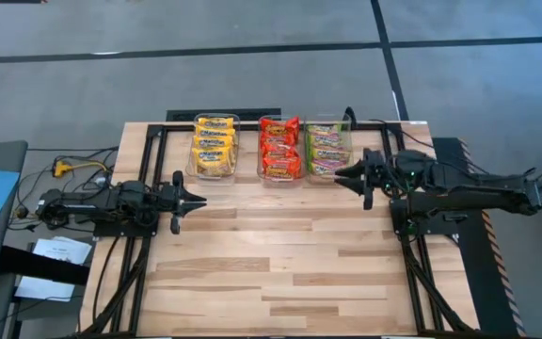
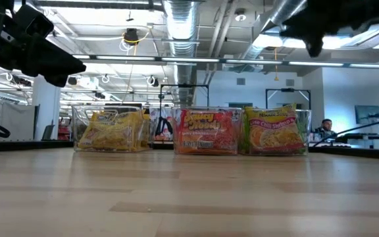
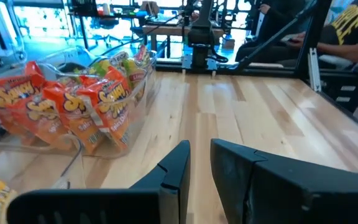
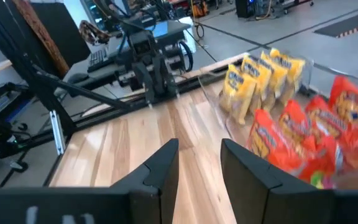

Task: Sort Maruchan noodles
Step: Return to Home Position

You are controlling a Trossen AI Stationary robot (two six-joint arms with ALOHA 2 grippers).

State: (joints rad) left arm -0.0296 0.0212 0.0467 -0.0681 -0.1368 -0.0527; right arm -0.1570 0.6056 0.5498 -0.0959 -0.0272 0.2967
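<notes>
Left end effector (image 1: 201, 200) and right end effector (image 1: 339, 176) hover near the binned noodles (image 1: 280, 151).

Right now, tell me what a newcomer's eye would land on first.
Three clear plastic bins line the far edge of the light wooden table, sorted by colour: crinkly yellow noodle packets left, red-orange noodle packets middle, green noodle packets right. The dark left gripper and right gripper hover open and empty at either side.
</notes>
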